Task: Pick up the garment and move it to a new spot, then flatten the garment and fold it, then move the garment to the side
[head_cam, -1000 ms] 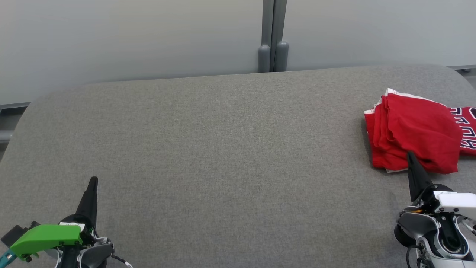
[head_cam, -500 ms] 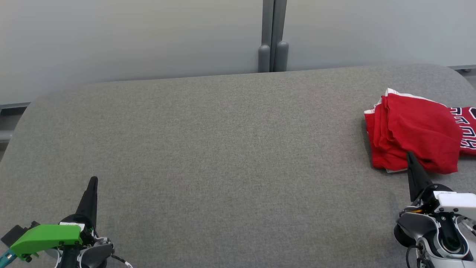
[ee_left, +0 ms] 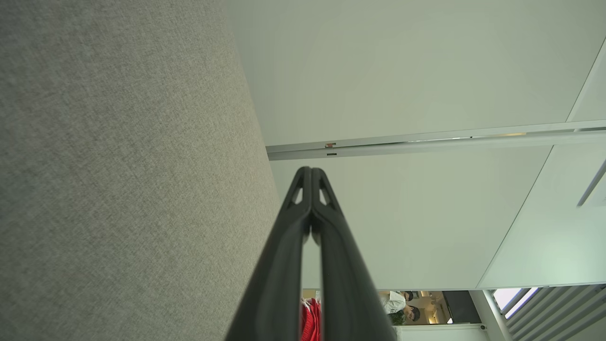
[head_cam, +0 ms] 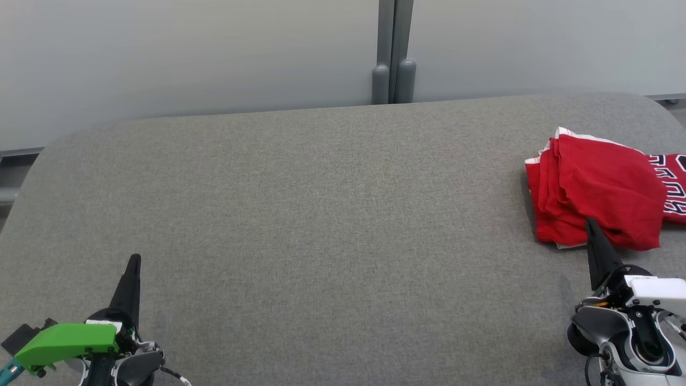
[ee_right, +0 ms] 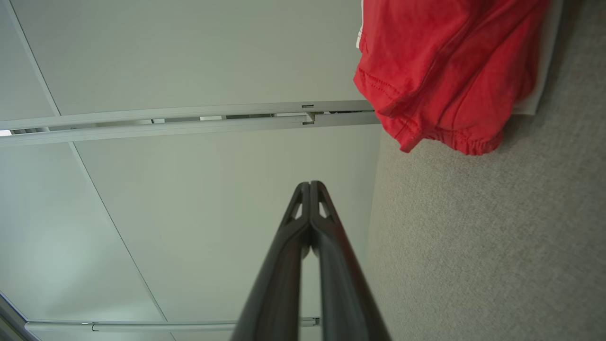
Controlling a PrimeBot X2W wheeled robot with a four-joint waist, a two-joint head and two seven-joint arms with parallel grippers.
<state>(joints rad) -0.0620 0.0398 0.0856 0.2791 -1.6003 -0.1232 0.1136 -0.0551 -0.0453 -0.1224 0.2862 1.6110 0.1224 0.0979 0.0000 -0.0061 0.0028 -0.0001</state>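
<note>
Garment [head_cam: 595,193] cut by right edge, lettering unreadable; near hem behind right end effector [head_cam: 590,222] tip.

Your left gripper [head_cam: 134,260] sits at about 8 o'clock in the head view. Its two dark fingers are pressed together into a single spike pointing to 12 o'clock. The wrist behind it carries a green cover [head_cam: 67,340] (it juts off toward 9 o'clock). Your right gripper [head_cam: 589,222] is at about 4 o'clock, jaws likewise closed. Its spike leans slightly toward 11 o'clock above a white wrist housing [head_cam: 656,289]. In each wrist view the fingers [ee_left: 284,265] [ee_right: 281,270] meet tip to tip, with only a thin slit lower down.
</note>
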